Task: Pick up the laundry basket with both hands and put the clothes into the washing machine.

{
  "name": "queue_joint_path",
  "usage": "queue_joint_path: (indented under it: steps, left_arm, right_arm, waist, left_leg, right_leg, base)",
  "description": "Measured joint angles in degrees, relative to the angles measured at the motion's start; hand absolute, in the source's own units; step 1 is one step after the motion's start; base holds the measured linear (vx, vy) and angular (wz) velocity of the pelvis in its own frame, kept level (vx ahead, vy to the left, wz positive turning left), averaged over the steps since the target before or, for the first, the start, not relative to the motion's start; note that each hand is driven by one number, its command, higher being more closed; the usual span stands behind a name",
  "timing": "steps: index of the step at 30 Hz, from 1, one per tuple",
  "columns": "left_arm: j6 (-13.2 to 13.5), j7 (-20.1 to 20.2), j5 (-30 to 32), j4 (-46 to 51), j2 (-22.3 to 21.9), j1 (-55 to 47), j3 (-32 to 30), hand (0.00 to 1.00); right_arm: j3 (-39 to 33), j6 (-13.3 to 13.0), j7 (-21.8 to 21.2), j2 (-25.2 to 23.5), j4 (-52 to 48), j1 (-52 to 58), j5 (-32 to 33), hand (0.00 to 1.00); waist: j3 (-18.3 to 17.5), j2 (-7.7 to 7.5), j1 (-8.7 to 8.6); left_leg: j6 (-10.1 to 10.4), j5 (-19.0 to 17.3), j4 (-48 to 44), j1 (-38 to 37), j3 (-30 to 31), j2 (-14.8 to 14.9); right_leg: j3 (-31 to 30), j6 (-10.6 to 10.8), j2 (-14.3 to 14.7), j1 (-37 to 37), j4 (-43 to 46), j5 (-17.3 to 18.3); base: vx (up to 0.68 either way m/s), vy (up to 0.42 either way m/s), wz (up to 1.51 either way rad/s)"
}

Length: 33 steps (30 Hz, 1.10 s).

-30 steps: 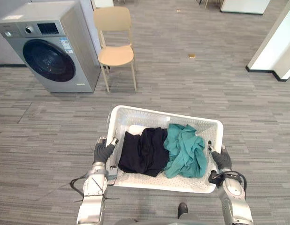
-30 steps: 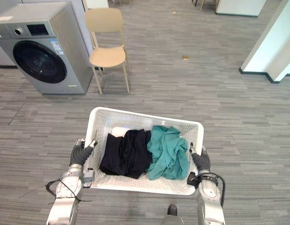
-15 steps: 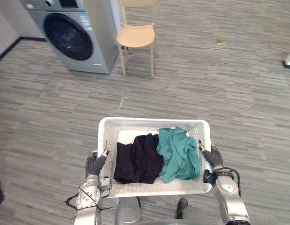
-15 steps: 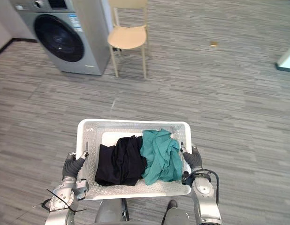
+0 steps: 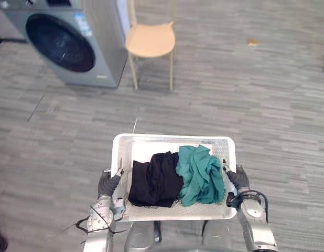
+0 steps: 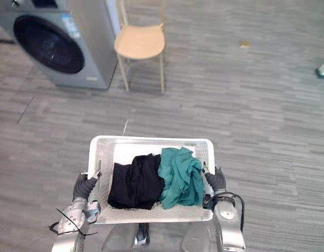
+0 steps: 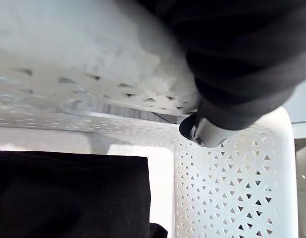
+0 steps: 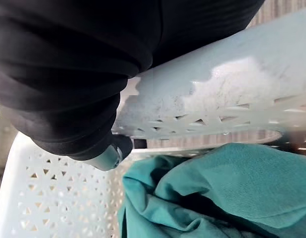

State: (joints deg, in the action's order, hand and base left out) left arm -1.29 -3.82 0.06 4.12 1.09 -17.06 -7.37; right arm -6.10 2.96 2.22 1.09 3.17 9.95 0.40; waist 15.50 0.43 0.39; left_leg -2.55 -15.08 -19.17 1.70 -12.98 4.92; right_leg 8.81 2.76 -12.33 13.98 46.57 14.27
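**Spotter:** Where is the basket right now?

**Operator:** I have the laundry basket held up between both arms, straight in front of me. My left robot hand is clamped on the left rim. In the left wrist view its thumb hooks over the edge and into the perforated wall. My right robot hand is clamped on the right rim the same way, with its thumb curled over the lip just beside the cloth.

**Spotter:** And the load?

**Operator:** Everything is inside the basket. A black garment lies bunched on the left side and a teal garment on the right, and the two touch in the middle. There is bare white basket bottom behind them.

**Spotter:** How about the machine?

**Operator:** The washing machine stands ahead on my left, well apart from the basket, with its round dark door closed. A beige chair stands just beside it on the right. A small tan scrap lies on the grey plank floor, farther off to the right.
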Motion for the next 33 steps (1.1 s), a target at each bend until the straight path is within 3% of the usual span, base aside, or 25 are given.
queue_joint_path:
  steps: [3, 4, 6, 7, 8, 9, 10, 11, 12, 13, 15, 16, 19, 21, 22, 23, 24, 25, 26, 27, 28, 29, 30, 32, 33]
  left_arm:
    - [0.3, 0.02, 0.04, 0.36, 0.49, 2.14, 0.07, 1.0]
    - [0.29, 0.02, 0.07, 0.36, 0.49, 2.46, 0.12, 1.0]
    - [-0.06, 0.02, 0.8, 0.29, 0.46, 2.04, 0.59, 1.0]
    - [-0.21, 0.03, 0.95, 0.11, 0.43, 1.72, 0.85, 1.0]
    - [-0.45, 0.02, 1.11, -0.94, -0.13, 1.45, 1.07, 1.0]
    - [-0.6, -0.01, 1.12, -0.88, -0.36, 1.13, 0.97, 1.0]
    - [-0.63, -0.05, 1.11, -0.84, -0.59, 1.04, 0.9, 1.0]
    - [-0.64, -0.05, 1.11, -0.82, -0.92, 0.94, 0.9, 1.0]
    - [-0.64, -0.02, 1.08, -0.46, -1.42, -0.4, 0.72, 1.0]
    - [-0.63, 0.1, 1.02, 0.01, -1.71, -0.86, 0.88, 1.0]
    - [-0.59, 0.16, 1.0, 0.07, -1.7, -1.07, 1.74, 1.0]
    - [-0.28, 0.17, 0.68, 0.18, -1.68, -0.8, 2.07, 1.0]
    - [0.2, 0.2, 0.61, 0.43, -2.08, 0.43, 2.36, 1.0]
    - [0.24, 0.56, 0.64, 0.68, -2.85, 0.89, 2.97, 1.0]
    - [0.26, 0.6, 0.69, 1.08, -3.28, 0.85, 3.02, 1.0]
    - [0.21, 0.59, 0.69, 0.98, -3.07, 0.7, 3.01, 1.0]
    - [0.1, 0.59, 0.7, 0.74, -2.7, 1.03, 3.02, 1.0]
    - [-0.36, 0.61, 0.9, 0.72, -1.93, 1.76, 3.31, 1.0]
    - [-0.57, 0.61, 0.9, 0.7, -1.61, 2.1, 3.32, 1.0]
    - [-0.74, 0.44, 0.81, 0.64, -1.04, 2.42, 3.28, 1.0]
    - [-0.69, 0.18, 0.75, 0.65, -0.24, 2.65, 3.19, 1.0]
    - [-0.69, -0.01, 0.74, 0.66, 0.18, 3.01, 3.1, 1.0]
    - [-0.71, -0.21, 0.8, 0.65, 0.29, 3.09, 2.53, 1.0]
    - [-0.69, -0.3, 0.86, 0.78, 0.28, 2.34, 1.98, 1.0]
    - [-0.61, -0.35, 0.86, 0.8, 0.28, 2.0, 1.86, 1.0]
  right_arm:
    - [-0.69, -0.38, 0.08, -0.63, -2.41, 0.52, 0.07, 1.0]
    - [-0.85, -0.38, 0.08, -0.64, -2.63, 0.57, 0.07, 1.0]
    - [-0.77, -0.35, 0.15, -0.64, -2.62, 1.95, 0.12, 1.0]
    - [-0.67, -0.35, 0.21, -0.6, -2.58, 2.65, 0.17, 1.0]
    - [-0.43, -0.17, 0.26, -0.02, -2.12, 2.97, 0.17, 1.0]
    - [0.1, -0.12, 0.23, 0.51, -2.47, 3.42, 0.32, 1.0]
    - [0.56, -0.11, 0.24, 0.8, -2.8, 3.68, 0.8, 1.0]
    - [0.85, -0.06, 0.33, 1.21, -3.35, 4.11, 1.11, 1.0]
    - [2.13, -0.04, 0.44, 1.79, -5.31, 5.38, 1.38, 1.0]
    - [2.03, -0.03, 0.62, 1.63, -6.6, 6.65, 1.39, 1.0]
    - [1.54, -0.05, 0.94, 2.11, -7.55, 7.62, 1.39, 1.0]
    - [1.41, -0.06, 0.9, 3.04, -7.53, 6.55, 1.44, 1.0]
    - [0.03, -0.14, 0.84, 4.01, -7.4, 4.88, 1.84, 1.0]
    - [-1.15, -0.25, 0.84, 4.52, -7.39, 4.25, 1.93, 1.0]
    - [-1.27, -0.3, 0.84, 4.88, -7.33, 3.79, 1.93, 1.0]
    - [-1.18, -0.3, 0.84, 4.37, -6.5, 3.49, 1.94, 1.0]
    - [-1.36, -0.3, 0.91, 4.07, -5.86, 3.45, 1.94, 1.0]
    - [-2.18, -0.3, 0.86, 3.71, -5.19, 2.95, 1.94, 1.0]
    - [-2.24, -0.3, 0.75, 3.61, -4.78, 2.39, 1.93, 1.0]
    - [-2.27, -0.28, 0.46, 2.57, -3.85, 1.56, 1.79, 1.0]
    - [-2.28, -0.29, 0.29, 1.68, -3.63, 1.47, 1.76, 1.0]
    - [-2.25, -0.3, 0.22, 1.43, -3.48, 1.71, 1.76, 1.0]
    - [-1.85, -0.32, 0.09, 1.09, -3.05, 1.49, 1.7, 1.0]
    - [-0.76, -0.49, 0.0, 1.17, -3.08, 1.7, 1.67, 1.0]
    - [-0.49, -0.63, -0.03, 1.12, -3.13, 1.96, 1.67, 1.0]
  waist:
    - [-0.09, 0.08, -1.95]
    - [-0.11, 0.03, -2.28]
    - [-0.21, -0.24, -2.99]
    - [-0.22, -0.22, -3.3]
    - [-0.64, 1.24, -3.81]
    - [-1.0, 2.19, -3.73]
    - [-0.84, 2.92, -3.27]
    - [-0.79, 3.57, -2.67]
    - [-0.73, 3.97, -1.13]
    - [-0.66, 4.01, -0.44]
    - [-0.81, 2.88, 0.73]
    - [-0.95, 1.94, 1.11]
    - [-0.87, 1.85, 1.47]
    - [-1.39, 2.61, 1.91]
    - [-1.85, 3.13, 2.19]
    - [-3.17, 2.09, 3.32]
    - [-3.86, 0.72, 3.25]
    - [-4.32, -0.72, 3.23]
    - [-4.17, -1.13, 3.42]
    - [-4.27, -2.24, 3.61]
    - [-4.15, -2.8, 3.5]
    - [-4.03, -3.09, 3.4]
    - [-3.6, -2.84, 3.31]
    - [-3.66, -1.41, 2.15]
    - [-3.95, -0.68, 1.7]
  left_leg:
    - [1.67, -1.74, 4.88, -5.82, -0.3, 0.02]
    - [2.55, -2.27, 5.41, -6.66, -0.36, 0.04]
    - [7.35, -5.49, 5.48, -11.85, 0.38, 0.36]
    - [8.03, -6.57, 4.18, -12.85, 1.27, 0.74]
    - [8.17, -7.22, -1.37, -13.19, 3.09, 3.08]
    - [5.14, -5.4, -12.48, -9.24, 4.7, 5.78]
    - [0.39, -1.07, -23.03, -5.42, 5.28, 7.92]
    - [-1.35, 4.41, -29.62, -2.35, 5.18, 10.05]
    - [-2.62, 14.79, -41.22, 2.32, 5.19, 14.39]
    - [-1.75, 12.75, -48.59, 5.74, 5.45, 16.45]
    - [-1.59, 6.64, -52.17, 12.48, 5.54, 15.01]
    - [-1.08, 2.97, -45.58, 16.83, 3.74, 11.53]
    - [1.25, 1.89, -25.95, 21.34, 1.08, 6.36]
    - [4.82, 5.55, -7.04, 22.54, 2.53, 1.48]
    - [3.29, 10.11, -1.83, 23.04, 4.45, -0.69]
    - [0.95, 17.12, -4.37, 23.04, 5.47, -2.93]
    - [0.02, 15.97, -6.71, 23.75, 4.78, -3.94]
    - [-2.14, 13.02, -10.15, 24.1, 3.72, -4.5]
    - [-2.61, 11.7, -11.55, 23.81, 3.37, -4.5]
    - [-2.75, 9.17, -12.39, 21.45, 3.18, -5.15]
    - [-2.12, 6.09, -10.36, 16.56, 3.58, -5.86]
    - [-1.84, 4.89, -9.18, 13.9, 3.74, -6.21]
    - [-1.87, 2.77, -7.08, 7.65, 4.55, -6.52]
    - [-0.9, 1.12, -2.97, 0.64, 6.94, -5.37]
    - [-0.35, 0.68, -1.87, -0.82, 7.88, -4.48]
  right_leg:
    - [0.39, -1.15, 6.8, 7.65, -15.2, -1.12]
    - [-0.01, -1.12, 7.55, 9.08, -19.09, -2.59]
    - [-2.4, -2.44, 10.36, 10.54, -29.44, -10.77]
    - [-3.26, -3.66, 10.71, 10.01, -27.54, -14.37]
    - [-2.59, -4.1, 11.52, 9.83, -22.0, -14.07]
    - [-1.01, -5.3, 12.94, 8.73, -19.56, -10.29]
    - [-0.49, -6.2, 14.48, 6.96, -18.58, -8.06]
    - [-0.15, -7.14, 15.79, 5.09, -18.6, -6.68]
    - [-0.34, -8.45, 17.83, 0.3, -19.65, -3.6]
    - [-0.51, -9.21, 18.85, -3.94, -20.94, -2.02]
    - [-0.9, -9.83, 18.45, -11.58, -24.89, -0.88]
    - [-1.01, -9.94, 16.98, -16.13, -28.14, -0.81]
    - [-1.0, -8.23, 15.37, -22.76, -33.37, 0.17]
    - [-1.01, -4.68, 15.0, -27.83, -36.25, 2.79]
    - [-1.52, -3.32, 14.88, -29.84, -36.18, 5.49]
    - [-3.42, -1.89, 13.11, -31.09, -34.34, 8.58]
    - [-3.8, -1.07, 11.85, -31.02, -32.59, 9.31]
    - [-4.46, 0.26, 9.83, -28.71, -26.36, 8.67]
    - [-4.56, 1.21, 9.28, -27.4, -22.14, 7.5]
    - [-4.41, 1.13, 8.77, -23.72, -11.56, 2.53]
    - [-4.14, 1.54, 7.58, -19.85, -0.23, -7.0]
    - [-4.13, 1.62, 6.71, -18.06, 5.57, -9.56]
    - [-3.9, -1.27, 5.59, -12.71, 17.88, -6.93]
    - [-2.1, -5.4, 6.36, -7.18, 21.06, -2.36]
    - [-1.42, -6.03, 7.21, -5.0, 19.31, -0.56]
  base:
    - [0.47, 0.037, 0.08]
    - [0.51, -0.006, 0.22]
    - [0.72, -0.095, 0.31]
    - [0.78, -0.165, 0.49]
    - [0.68, -0.196, 0.38]
    - [0.82, -0.257, 0.23]
    - [0.56, -0.187, 0.0]
    - [0.55, -0.188, -0.11]
    - [0.56, -0.162, -0.11]
    - [0.83, -0.23, -0.06]
    - [0.73, -0.18, 0.01]
    - [0.63, -0.136, -0.04]
    - [0.61, -0.056, -0.05]
    - [0.72, 0.058, -0.13]
    - [0.8, 0.133, -0.47]
    - [0.69, 0.128, -0.37]
    - [0.75, 0.117, -0.12]
    - [0.63, 0.087, 0.13]
    - [0.76, 0.104, 0.06]
    - [0.84, 0.115, 0.0]
    - [0.69, 0.089, 0.05]
    - [0.74, 0.037, 0.07]
    - [0.44, -0.022, 0.04]
    - [0.52, -0.071, 0.2]
    - [0.57, -0.176, 0.52]
